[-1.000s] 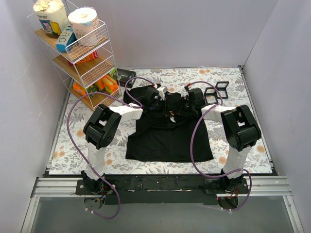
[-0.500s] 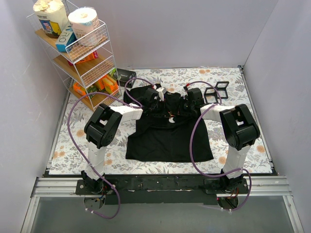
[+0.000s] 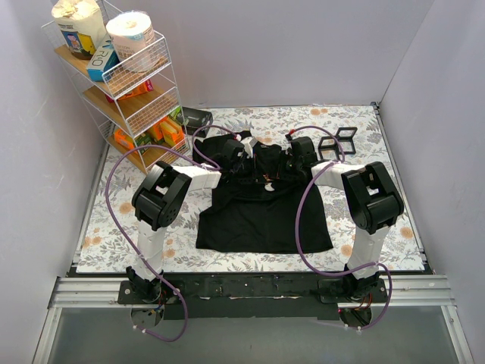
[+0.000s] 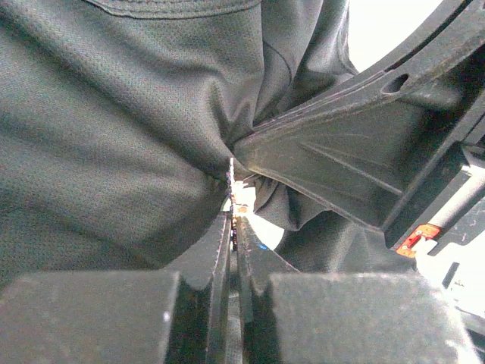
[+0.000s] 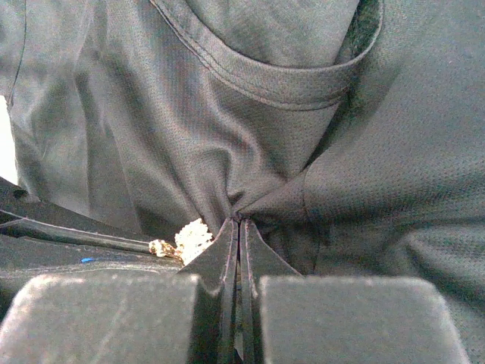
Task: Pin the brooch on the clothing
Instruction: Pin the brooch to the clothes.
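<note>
A floral tablecloth covers the table. The left gripper is clamped tight, seemingly on the brooch. Just beside it, the right gripper pinches a raised fold of the black T-shirt below the collar. Over the last second both arms have barely moved, so the pin is probably not yet through. The brooch is knobbly and glittering. The knit is fine, matte and softly creased.

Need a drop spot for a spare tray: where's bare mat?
Free: mat back strip between dark box and square frames; near-left corner beside shirt. Crowded: collar, left tool with brooch meeting right tool.
</note>
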Robot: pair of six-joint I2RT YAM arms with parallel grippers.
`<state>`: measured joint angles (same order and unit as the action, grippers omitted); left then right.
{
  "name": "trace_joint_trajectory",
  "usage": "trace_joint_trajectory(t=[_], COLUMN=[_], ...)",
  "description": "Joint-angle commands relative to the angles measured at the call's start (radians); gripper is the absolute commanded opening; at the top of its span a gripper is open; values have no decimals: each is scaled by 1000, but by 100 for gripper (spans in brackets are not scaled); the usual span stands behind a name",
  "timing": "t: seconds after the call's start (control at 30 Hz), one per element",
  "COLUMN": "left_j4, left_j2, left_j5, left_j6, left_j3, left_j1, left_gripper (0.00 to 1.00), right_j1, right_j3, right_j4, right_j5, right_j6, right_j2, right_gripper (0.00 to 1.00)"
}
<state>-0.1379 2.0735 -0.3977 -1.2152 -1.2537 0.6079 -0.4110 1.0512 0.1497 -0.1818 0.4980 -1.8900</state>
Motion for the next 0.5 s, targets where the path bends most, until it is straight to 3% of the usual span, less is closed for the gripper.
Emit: trace_joint_trajectory(t=[0.0,0.47], left_j4=[-12,-28], left_j2=[14,22], left_j5=[-104,-124], left_j6=[-21,-24], left_j3=[13,2], left_j1=[36,56], left_gripper=[0,0], right_j1=[-45,-61], right_j3=[56,66], right_j4=[42,27], right_j5=[-24,-41], right_j6=[19,1], right_j2=[-24,-20], right_gripper=[1,1])
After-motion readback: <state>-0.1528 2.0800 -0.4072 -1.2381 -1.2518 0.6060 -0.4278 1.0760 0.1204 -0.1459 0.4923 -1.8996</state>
